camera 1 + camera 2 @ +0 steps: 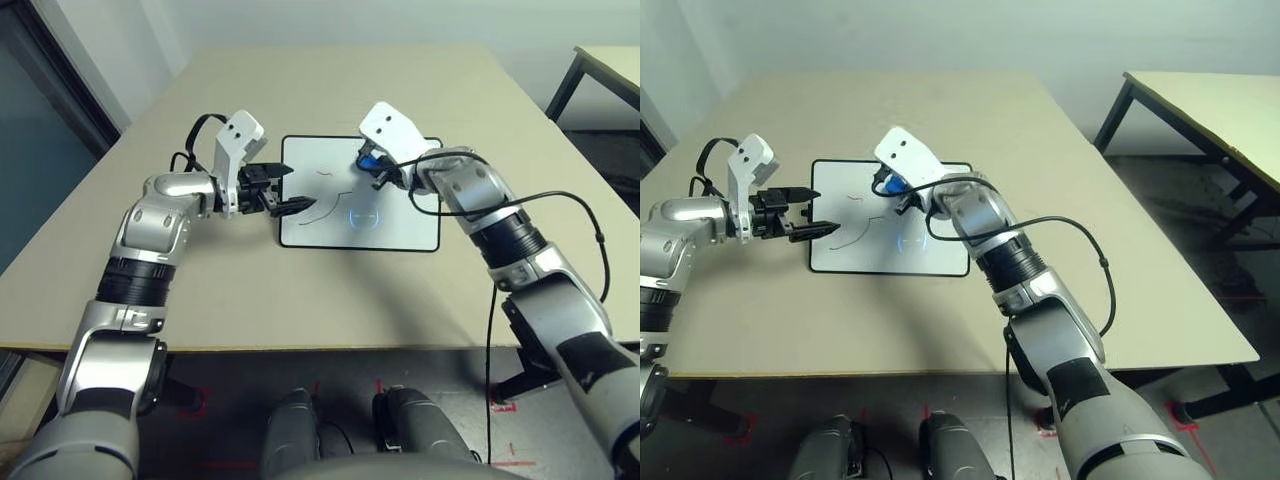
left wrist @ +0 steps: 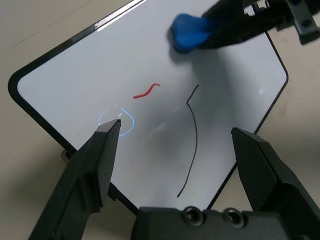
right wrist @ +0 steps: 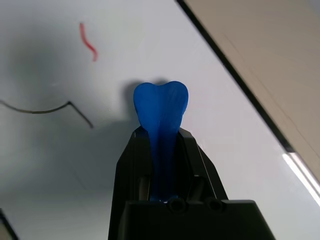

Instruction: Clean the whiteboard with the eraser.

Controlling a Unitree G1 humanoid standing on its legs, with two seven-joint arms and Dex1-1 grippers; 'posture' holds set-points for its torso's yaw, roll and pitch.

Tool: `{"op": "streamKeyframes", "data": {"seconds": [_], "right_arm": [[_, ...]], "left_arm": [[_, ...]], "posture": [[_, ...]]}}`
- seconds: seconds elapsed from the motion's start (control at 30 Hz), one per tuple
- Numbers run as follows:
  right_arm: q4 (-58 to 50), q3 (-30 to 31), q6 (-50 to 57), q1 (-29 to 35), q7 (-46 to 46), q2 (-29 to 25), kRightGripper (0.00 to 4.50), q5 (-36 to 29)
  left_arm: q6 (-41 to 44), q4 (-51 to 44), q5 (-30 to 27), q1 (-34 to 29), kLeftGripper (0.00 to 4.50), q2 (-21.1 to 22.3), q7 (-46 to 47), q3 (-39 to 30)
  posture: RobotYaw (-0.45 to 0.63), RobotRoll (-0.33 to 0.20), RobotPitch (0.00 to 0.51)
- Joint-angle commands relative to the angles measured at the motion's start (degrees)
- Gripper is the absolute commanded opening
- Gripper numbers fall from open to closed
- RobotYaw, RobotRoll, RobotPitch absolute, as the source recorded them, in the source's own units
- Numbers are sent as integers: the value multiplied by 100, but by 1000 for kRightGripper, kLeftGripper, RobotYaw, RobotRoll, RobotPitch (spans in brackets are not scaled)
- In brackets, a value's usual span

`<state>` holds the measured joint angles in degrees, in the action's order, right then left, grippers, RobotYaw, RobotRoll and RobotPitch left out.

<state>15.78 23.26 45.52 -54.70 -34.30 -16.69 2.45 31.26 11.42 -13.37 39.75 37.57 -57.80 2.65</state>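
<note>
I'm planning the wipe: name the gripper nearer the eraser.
Right. The right gripper grips the eraser; the left gripper hangs open at the whiteboard's left edge, away from it.

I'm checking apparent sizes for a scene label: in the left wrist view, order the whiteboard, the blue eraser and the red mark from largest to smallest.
1. Whiteboard
2. Blue eraser, partly covered by the right gripper's fingers
3. Red mark

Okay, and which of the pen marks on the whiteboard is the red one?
The short wavy squiggle on the whiteboard; the black line is much longer, with a sharp bend near one end.
</note>
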Motion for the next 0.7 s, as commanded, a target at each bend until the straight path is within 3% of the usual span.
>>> {"op": "streamKeyframes", "data": {"seconds": [0.03,0.23,0.53,0.7], "right_arm": [[-907,515,730,659,-294,-151,599,37],[-1399,750,1040,922,-397,-225,598,71],[868,137,-289,-508,108,247,589,195],[620,349,-200,-244,-113,223,588,278]], "left_arm": [[56,-33,-50,-59,4500,118,20,-106],[4,110,-46,7,4500,200,58,-167],[50,44,-82,-103,4500,321,34,-236],[110,-68,-131,-210,4500,399,65,-276]], "posture": [[-66,0,51],[-62,0,52],[-46,0,54],[-33,0,55]]}}
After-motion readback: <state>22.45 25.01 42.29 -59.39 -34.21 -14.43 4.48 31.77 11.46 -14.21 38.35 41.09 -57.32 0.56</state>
